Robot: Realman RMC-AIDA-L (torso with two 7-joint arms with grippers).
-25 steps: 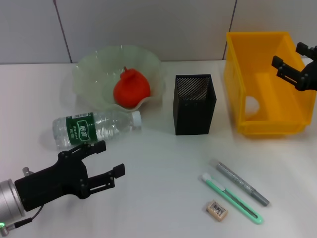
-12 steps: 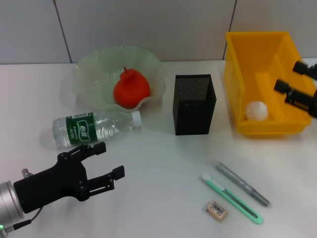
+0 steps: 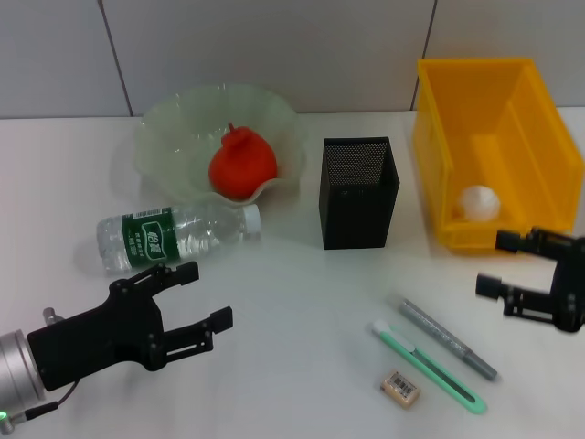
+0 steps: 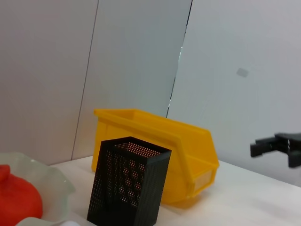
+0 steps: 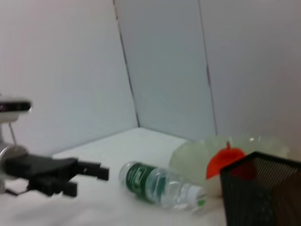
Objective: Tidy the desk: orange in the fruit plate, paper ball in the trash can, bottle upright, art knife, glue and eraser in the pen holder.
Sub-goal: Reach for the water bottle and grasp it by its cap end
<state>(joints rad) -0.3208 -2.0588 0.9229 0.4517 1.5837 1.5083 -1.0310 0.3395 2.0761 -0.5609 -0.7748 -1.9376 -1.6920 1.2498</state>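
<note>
Stationery next, I judge; grey glue pen (image 3: 447, 338), green art knife (image 3: 427, 365), tan eraser (image 3: 399, 387) lie on bench beside my right gripper (image 3: 501, 264), jaws spread, empty; pens' long axes run diagonally away from black mesh pen holder (image 3: 357, 192); left gripper (image 3: 203, 294), spread, nearer toppled clear bottle (image 3: 174, 235).

Orange (image 3: 243, 165) in plate (image 3: 174, 137); bottle (image 3: 174, 236) lying before it

Open tabletop (image 3: 302, 302) between pen holder (image 3: 358, 192) and art knife (image 3: 426, 366).
</note>
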